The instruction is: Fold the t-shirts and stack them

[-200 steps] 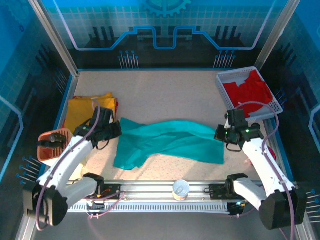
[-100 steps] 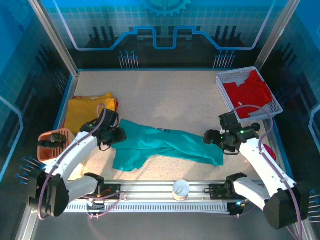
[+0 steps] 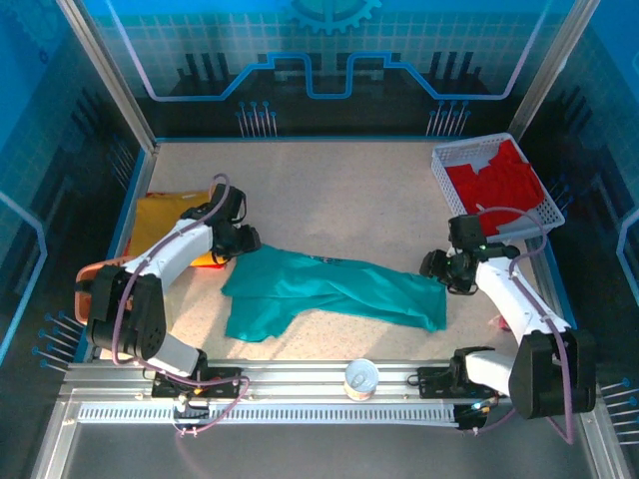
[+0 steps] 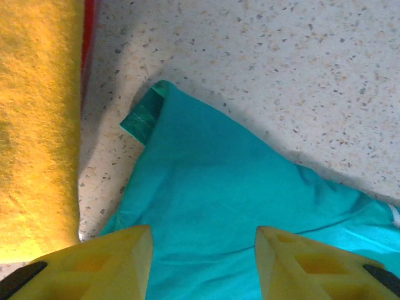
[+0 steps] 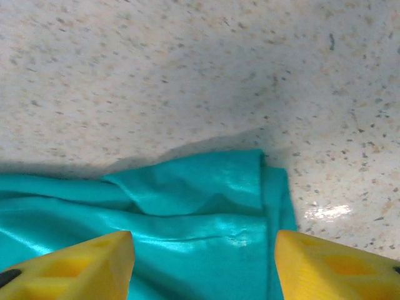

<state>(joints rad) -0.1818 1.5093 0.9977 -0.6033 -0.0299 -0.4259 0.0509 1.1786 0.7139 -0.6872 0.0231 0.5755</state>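
Teal t-shirt (image 3: 334, 289) rumpled on table (image 3: 329, 190)

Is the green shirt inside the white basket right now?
No, the green shirt lies out on the table, and the basket holds a red shirt.

The teal-green cloth t-shirt (image 3: 334, 294) lies spread across the front middle of the speckled flat table (image 3: 339, 190). The folded mustard-yellow cloth t-shirt (image 3: 160, 218) lies at the table's left edge, just beside the teal one's left corner. The red cloth t-shirt (image 3: 499, 185) lies in the white rectangular mesh basket (image 3: 442, 170) at the back right. A small round white object (image 3: 361, 379), perhaps a cup, sits in front of the table.
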